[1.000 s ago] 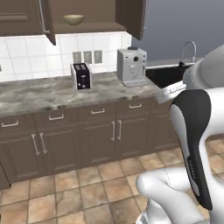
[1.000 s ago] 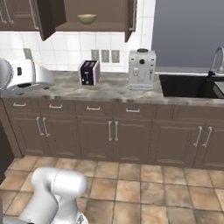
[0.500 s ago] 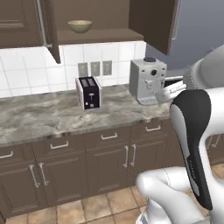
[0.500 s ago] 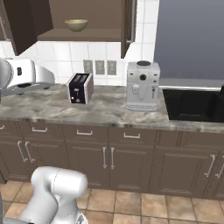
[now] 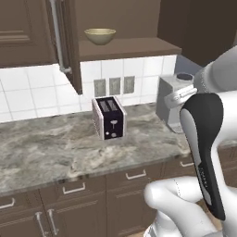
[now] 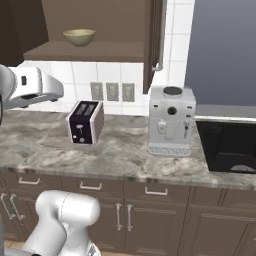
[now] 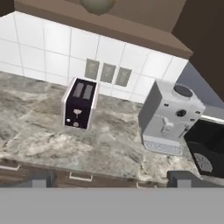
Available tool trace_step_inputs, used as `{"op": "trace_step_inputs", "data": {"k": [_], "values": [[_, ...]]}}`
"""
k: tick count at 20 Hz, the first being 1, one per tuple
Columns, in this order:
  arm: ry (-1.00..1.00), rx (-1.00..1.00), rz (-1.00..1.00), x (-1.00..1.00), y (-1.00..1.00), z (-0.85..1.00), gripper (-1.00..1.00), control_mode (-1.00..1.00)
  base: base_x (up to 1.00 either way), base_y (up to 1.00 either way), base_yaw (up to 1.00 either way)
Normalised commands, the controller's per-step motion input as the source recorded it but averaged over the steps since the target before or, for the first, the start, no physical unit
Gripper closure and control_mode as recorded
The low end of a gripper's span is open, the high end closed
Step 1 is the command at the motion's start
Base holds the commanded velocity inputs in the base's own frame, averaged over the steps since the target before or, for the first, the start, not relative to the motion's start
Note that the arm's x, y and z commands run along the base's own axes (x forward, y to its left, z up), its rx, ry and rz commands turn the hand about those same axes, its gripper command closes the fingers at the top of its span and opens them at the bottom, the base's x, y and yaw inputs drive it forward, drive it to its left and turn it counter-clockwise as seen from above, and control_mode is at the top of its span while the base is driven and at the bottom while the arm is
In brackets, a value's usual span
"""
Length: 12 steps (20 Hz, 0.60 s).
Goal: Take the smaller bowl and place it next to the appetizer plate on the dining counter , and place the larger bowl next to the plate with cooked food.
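The smaller bowl (image 5: pixel 100 35) is olive-tan with a pale rim. It stands on the shelf of an open upper cabinet, above the toaster, and also appears in the right base view (image 6: pixel 79 36). In the hand view only the smaller bowl's underside (image 7: pixel 97 5) peeks in at the top edge. My gripper (image 7: pixel 112 179) is open, its two fingertips (image 7: pixel 41 180) far apart with nothing between them, well below and short of the bowl. The larger bowl, both plates and the dining counter are out of view.
A black-and-white toaster (image 5: pixel 109 118) and a grey coffee machine (image 6: pixel 170 120) stand on the marbled counter (image 5: pixel 51 152) under the shelf. The cabinet door (image 5: pixel 69 41) hangs open to the left of the bowl. A dark sink (image 6: pixel 230 147) lies at the right.
The whole picture has shifted and grown: the base has driven closer to the toaster counter. The bowl stays on its shelf and the gripper stays open.
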Motion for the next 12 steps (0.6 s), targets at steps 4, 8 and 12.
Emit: {"op": "trace_step_inputs", "data": {"k": [4, 8, 12], "values": [[0.00, 0.00, 0.00, 0.00, 0.00, 0.00, -1.00, 1.00, 0.34, 0.47, 0.00], [0.00, 0.00, 0.00, 0.00, 0.00, 0.00, -1.00, 1.00, 0.31, 0.14, -0.04], [0.00, 0.00, 0.00, 0.00, 0.00, 0.00, -1.00, 1.00, 0.38, -0.01, -0.03]]}}
